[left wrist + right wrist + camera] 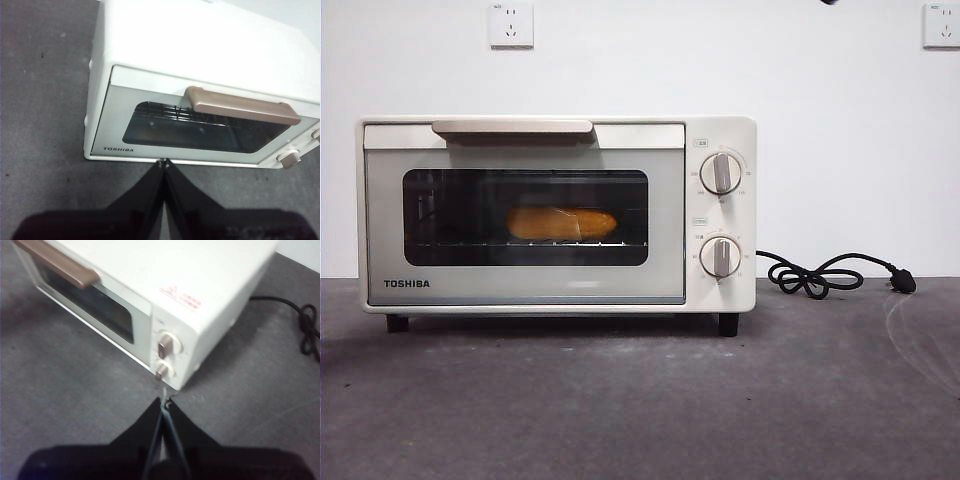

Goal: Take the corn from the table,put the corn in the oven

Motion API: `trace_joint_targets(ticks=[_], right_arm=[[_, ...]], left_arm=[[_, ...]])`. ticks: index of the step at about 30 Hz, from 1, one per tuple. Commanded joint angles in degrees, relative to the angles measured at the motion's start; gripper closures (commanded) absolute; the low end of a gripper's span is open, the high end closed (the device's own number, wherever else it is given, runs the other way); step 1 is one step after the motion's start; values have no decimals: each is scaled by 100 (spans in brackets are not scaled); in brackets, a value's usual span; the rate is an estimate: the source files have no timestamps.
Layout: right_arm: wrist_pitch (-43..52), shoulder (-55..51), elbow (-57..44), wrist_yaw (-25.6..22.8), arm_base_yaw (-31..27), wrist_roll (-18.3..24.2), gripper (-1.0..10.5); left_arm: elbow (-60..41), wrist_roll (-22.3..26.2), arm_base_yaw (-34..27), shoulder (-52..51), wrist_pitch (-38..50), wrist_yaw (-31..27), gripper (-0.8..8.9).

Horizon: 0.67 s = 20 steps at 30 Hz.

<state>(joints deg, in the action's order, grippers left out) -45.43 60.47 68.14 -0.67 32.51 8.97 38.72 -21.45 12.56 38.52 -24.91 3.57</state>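
The cream-white TOSHIBA oven [720,130] stands on the dark grey table [620,400] with its door closed. Through the dark window the yellow-orange corn [561,223] lies on the wire rack inside. My left gripper [163,161] is shut and empty, held above the table in front of the oven's [200,50] left part. In front of the oven's [200,270] knob corner my right gripper [165,401] hangs above the table, also shut and empty. In the front view only a black tip [830,2] shows at the top edge.
A black power cord [815,277] with its plug [903,282] lies coiled on the table to the right of the oven. Two wall sockets [511,24] sit on the white wall behind. The beige bar handle [512,127] runs along the door's top.
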Motion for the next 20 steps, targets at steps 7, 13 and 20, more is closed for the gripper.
trace_joint_targets(ticks=[7,13,20], right_arm=[[0,20,17,-50,-2,17,962],[-2,20,17,-48,-2,17,962],[-2,20,17,-46,0,17,962]], left_arm=[[17,81,46,223,-11,-70,817],[17,688,-118,-393,61,-190,817],[-168,1845,-581,-1281,951,221,817]])
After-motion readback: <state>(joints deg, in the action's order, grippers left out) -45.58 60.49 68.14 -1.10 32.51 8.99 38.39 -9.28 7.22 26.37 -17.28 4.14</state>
